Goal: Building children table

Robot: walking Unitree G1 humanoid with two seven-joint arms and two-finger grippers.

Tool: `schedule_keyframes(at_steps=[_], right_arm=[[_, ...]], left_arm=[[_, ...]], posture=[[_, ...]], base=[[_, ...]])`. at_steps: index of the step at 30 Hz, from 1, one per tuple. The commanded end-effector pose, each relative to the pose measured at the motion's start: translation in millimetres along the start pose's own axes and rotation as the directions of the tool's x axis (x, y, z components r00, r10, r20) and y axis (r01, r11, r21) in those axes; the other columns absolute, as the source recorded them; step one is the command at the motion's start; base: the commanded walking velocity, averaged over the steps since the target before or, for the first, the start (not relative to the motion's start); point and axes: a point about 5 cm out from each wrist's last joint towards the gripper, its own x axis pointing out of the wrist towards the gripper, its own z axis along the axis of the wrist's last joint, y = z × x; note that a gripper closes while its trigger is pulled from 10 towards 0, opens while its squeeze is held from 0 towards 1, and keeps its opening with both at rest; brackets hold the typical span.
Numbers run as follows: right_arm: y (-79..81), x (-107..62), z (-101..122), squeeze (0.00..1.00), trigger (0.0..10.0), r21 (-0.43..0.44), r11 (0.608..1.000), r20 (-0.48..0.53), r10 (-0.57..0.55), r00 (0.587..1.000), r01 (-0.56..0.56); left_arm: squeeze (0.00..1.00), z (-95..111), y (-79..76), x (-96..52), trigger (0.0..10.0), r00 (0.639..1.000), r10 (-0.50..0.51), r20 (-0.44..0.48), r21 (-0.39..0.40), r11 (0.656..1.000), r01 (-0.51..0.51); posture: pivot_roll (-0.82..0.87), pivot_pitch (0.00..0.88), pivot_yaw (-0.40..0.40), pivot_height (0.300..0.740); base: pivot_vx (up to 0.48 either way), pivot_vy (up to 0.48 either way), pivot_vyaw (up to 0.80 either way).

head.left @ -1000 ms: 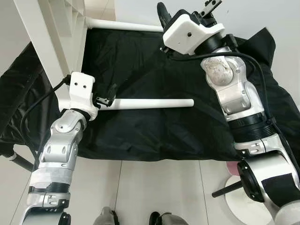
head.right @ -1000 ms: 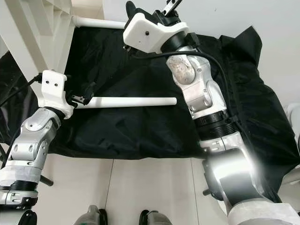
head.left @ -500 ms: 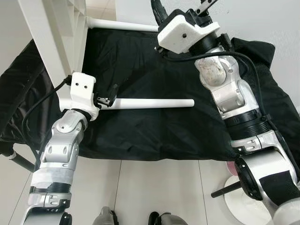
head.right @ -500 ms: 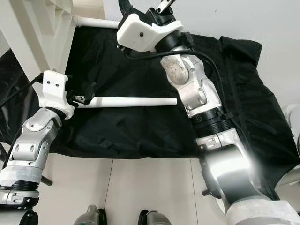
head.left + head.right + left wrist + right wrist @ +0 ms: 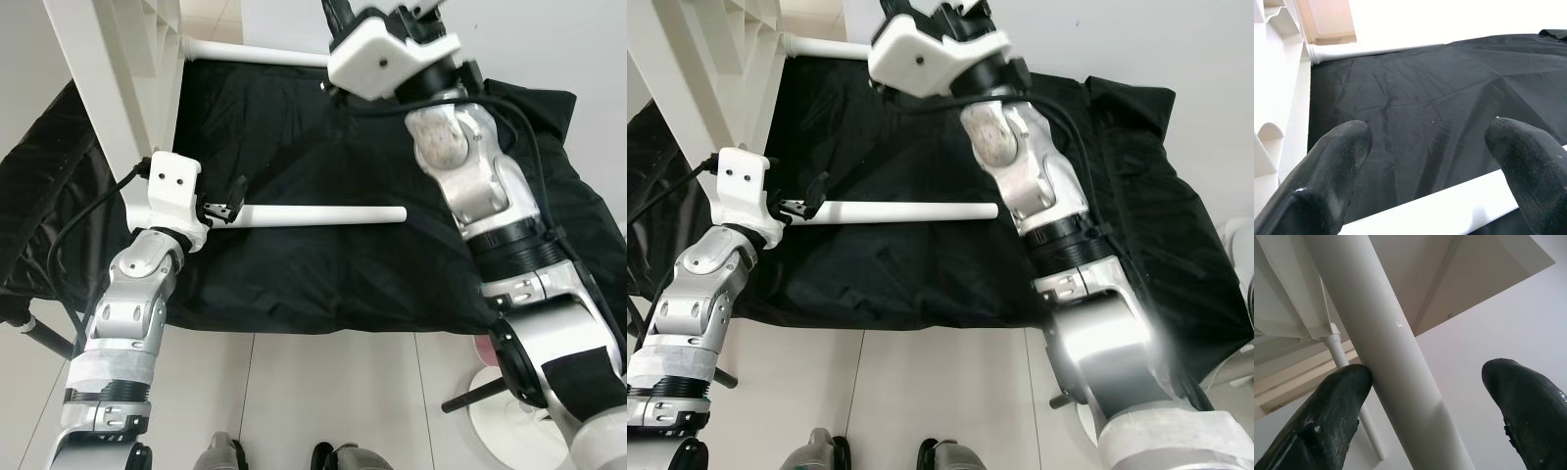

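Observation:
A fixed white table leg (image 5: 323,215) reaches across the black cloth (image 5: 323,284). My left gripper (image 5: 227,203) is at its left end. In the left wrist view the left gripper (image 5: 1430,142) is open, and the leg (image 5: 1449,208) runs low between the black fingers (image 5: 1337,161). The white table top (image 5: 118,88) stands tilted at the upper left, with another leg (image 5: 260,54) fixed to it. My right arm (image 5: 392,59) reaches up at the top. The right gripper (image 5: 1435,387) is open around a white leg (image 5: 1376,347), with one finger (image 5: 1337,401) touching it.
The black cloth covers a work table ahead and ends at pale tiles (image 5: 323,392) near my feet. A white round base (image 5: 509,416) with a black rod (image 5: 475,392) sits at the lower right. Another dark rod (image 5: 39,338) pokes out at the lower left.
My right arm has lifted and shifted slightly left, so its fingers now leave the top of the eye views. The left arm and the fixed leg beside it stay put.

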Motion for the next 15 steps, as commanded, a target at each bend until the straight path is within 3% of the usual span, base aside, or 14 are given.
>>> schedule_keyframes(at_steps=[1, 15], right_arm=[[0.3, 8.4, 4, 0.00, 10.0, -0.019, 1.000, 0.010, 0.008, 1.000, -0.008], [7.6, 33.9, 1, 0.00, 10.0, -0.083, 0.993, -0.099, 0.078, 0.992, -0.087]], left_arm=[[0.00, -1, 1.5, 0.6, 10.0, 0.999, 0.052, -0.003, 0.008, 0.999, -0.052], [0.00, 0, 2.8, 0.9, 10.0, 0.998, 0.063, -0.002, 0.003, 0.998, -0.063]], posture=[[0.03, 0.120, -0.071, 0.740], [0.03, 0.142, -0.078, 0.740]], base=[[0.000, 0.000, 0.00], [0.000, 0.000, 0.00]])
